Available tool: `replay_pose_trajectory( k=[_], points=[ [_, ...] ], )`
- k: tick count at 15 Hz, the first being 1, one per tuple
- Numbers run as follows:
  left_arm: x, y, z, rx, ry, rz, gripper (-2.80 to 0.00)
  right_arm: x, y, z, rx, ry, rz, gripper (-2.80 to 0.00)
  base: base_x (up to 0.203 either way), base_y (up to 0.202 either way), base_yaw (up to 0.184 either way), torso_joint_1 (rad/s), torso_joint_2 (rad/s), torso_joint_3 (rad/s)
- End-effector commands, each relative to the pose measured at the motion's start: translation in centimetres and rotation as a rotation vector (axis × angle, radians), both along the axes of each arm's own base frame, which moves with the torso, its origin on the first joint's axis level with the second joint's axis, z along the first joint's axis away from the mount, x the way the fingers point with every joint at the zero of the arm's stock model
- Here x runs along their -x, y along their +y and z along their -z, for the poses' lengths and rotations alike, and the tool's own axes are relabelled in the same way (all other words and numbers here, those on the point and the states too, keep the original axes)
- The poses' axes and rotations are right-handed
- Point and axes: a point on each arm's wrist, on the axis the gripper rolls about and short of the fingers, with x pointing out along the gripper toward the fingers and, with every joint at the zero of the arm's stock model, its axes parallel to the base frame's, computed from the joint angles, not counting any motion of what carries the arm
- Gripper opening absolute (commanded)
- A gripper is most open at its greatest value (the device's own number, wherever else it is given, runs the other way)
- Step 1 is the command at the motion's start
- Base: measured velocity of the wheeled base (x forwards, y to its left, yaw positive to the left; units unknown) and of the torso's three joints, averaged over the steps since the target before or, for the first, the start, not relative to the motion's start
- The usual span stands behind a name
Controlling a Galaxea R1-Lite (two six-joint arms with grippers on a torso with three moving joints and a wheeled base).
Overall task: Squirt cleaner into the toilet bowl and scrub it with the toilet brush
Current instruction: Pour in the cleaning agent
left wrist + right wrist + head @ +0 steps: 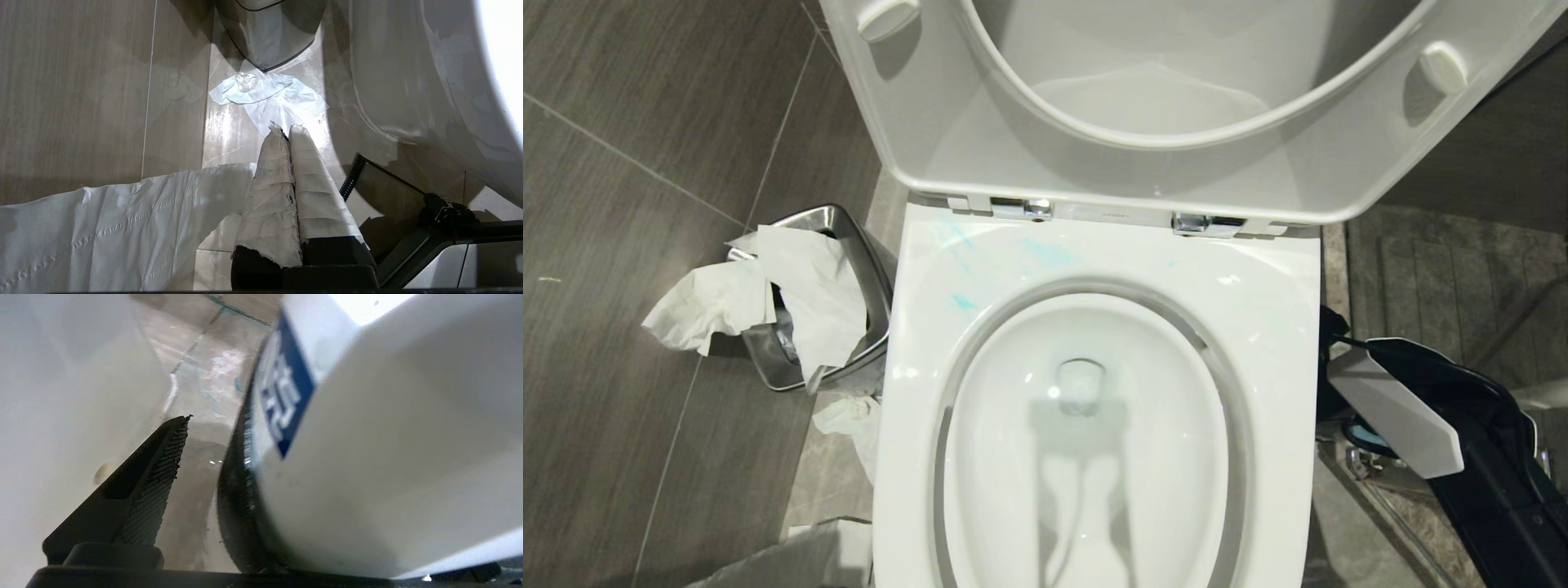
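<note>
- Toilet bowl [1094, 457] is sitting open, seat lid raised, with turquoise cleaner [964, 302] streaking its back rim.
- Right hand [1372, 408] is reaching low beside the bowl's right side, fingers spread wide, holding nothing; a white blue-labelled object [367, 437] is lying against one finger.
- Left hand [286, 134] is hanging pinched shut and empty above floor tissue [269, 98].
- Toilet brush isn't showing; judging by this, centre the fingers on its handle before closing.

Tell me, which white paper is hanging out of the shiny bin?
The big crumpled paper draped over the steel bin rim, left of the toilet bowl. The small wad just lies on the floor, nearer the robot.
</note>
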Motion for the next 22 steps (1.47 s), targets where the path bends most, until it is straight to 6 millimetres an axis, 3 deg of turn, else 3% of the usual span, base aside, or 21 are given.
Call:
replay_pose_trajectory(
  k=[1, 8, 9, 19, 22],
  points=[
    [0.0, 0.0, 0.0, 0.0, 0.001, -0.001, -2.8, 0.0, 0.1, -0.1, 0.012, -0.011, -0.021, 0.0, 0.0, 0.0, 0.0, 0.0, 0.0, 0.0],
    [0.0, 0.0, 0.0, 0.0, 0.001, 0.001, -2.8, -0.8, 0.2, -0.9, 0.02, -0.084, -0.029, 0.0, 0.0, 0.0, 0.0, 0.0, 0.0, 0.0],
    [0.0, 0.0, 0.0, 0.0, 0.001, 0.0, -2.8, -0.8, 0.2, -0.7, 0.03, -0.086, -0.022, -2.8, 0.0, 0.0, 0.0, 0.0, 0.0, 0.0],
    [0.0, 0.0, 0.0, 0.0, 0.001, -0.001, -2.8, -0.9, 0.0, -0.4, 0.038, -0.083, -0.009, -2.8, 0.0, 0.0, 0.0, 0.0, 0.0, 0.0],
    [0.0, 0.0, 0.0, 0.0, 0.001, 0.0, -2.8, -0.7, -0.1, -1.1, 0.03, -0.082, 0.002, -2.8, 0.0, 0.0, 0.0, 0.0, 0.0, 0.0]
  ],
)
